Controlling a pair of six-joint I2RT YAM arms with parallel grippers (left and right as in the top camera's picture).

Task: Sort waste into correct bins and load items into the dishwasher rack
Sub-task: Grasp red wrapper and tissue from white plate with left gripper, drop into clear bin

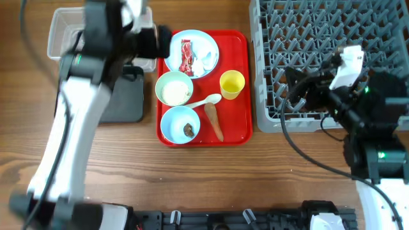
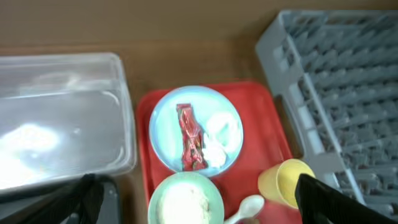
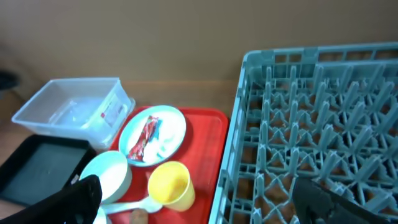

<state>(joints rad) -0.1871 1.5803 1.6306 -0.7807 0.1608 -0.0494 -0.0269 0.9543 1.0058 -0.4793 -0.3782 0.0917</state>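
On the red tray, a light blue plate (image 1: 208, 45) holds a red wrapper (image 1: 186, 56) and crumpled white paper (image 1: 199, 65). A bowl of white rice grains (image 1: 174, 88), a bowl with a brown scrap (image 1: 179, 124), a yellow cup (image 1: 232, 84), a white spoon (image 1: 204, 101) and an orange carrot (image 1: 213, 121) lie beside it. My left gripper (image 1: 163, 41) is open and empty above the plate's left edge; in the left wrist view (image 2: 198, 183) it hangs over the plate (image 2: 163, 121) and wrapper (image 2: 189, 135). My right gripper (image 1: 293, 89) is open and empty over the grey rack (image 1: 319, 25).
The clear tub (image 1: 61, 29) stands at the back left, the black tray (image 1: 124, 102) in front of it, partly under my left arm. The red serving tray (image 1: 239, 131) lies between them and the rack. Bare wood lies along the front.
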